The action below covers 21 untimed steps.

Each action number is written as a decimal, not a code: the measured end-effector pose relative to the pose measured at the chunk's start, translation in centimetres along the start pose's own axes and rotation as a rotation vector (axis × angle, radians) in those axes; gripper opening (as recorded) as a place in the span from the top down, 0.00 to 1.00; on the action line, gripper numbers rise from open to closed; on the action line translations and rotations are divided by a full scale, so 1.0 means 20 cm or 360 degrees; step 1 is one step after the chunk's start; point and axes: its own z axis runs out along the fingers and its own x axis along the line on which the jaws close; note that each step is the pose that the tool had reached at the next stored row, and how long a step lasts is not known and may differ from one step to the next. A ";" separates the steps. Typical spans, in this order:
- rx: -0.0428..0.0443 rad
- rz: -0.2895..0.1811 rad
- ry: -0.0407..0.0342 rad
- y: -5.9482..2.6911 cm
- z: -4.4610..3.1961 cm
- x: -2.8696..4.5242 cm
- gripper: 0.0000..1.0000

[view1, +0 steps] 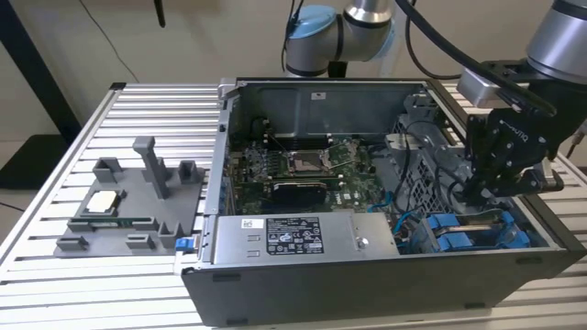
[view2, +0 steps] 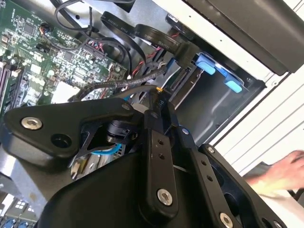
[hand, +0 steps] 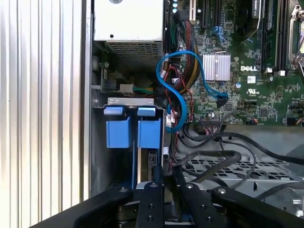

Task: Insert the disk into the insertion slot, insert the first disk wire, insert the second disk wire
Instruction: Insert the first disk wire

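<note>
A counter (view1: pixel 92 295) of ribbed aluminium slats fills the room's foreground, with a plain beige wall (view1: pixel 211 41) behind it and a dark post (view1: pixel 37 75) off its far corner at the exterior view's left. An open computer case (view1: pixel 367 289) stands on the counter toward the edge at the exterior view's right. A grey fixture tray (view1: pixel 128 206) lies toward the opposite edge, well apart from the arm.

Inside the case are the green motherboard (view1: pixel 303 165) and, along the near wall, the grey power-supply box (view1: pixel 293 237). The disk (hand: pixel 149 133), in its blue carrier, sits down in the drive bay at the case corner closest to the counter's near edge at the exterior view's right, just beside a second blue carrier (hand: pixel 118 132).

The arm (view1: pixel 559 34) reaches down into that corner, and the claw (view1: pixel 479 196) hangs just above the bay. In both wrist views its fingertips (view2: pixel 158 97) come close to each other, slightly apart; whether a wire is pinched there I cannot tell. A blue data cable (hand: pixel 175 90) loops beside the bay, and black cables (hand: pixel 213 156) cross near the claw.

In the second wrist view a person's hand (view2: pixel 278 175) rests blurred on the counter outside the case wall
</note>
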 end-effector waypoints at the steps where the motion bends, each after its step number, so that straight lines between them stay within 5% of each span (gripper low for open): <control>1: 0.0000 0.0000 0.0000 0.000 0.003 0.000 0.81; 10: -0.0014 -0.0001 0.0001 -0.048 0.007 0.032 0.81; 21: -0.0014 -0.0001 0.0001 -0.075 0.032 0.040 0.81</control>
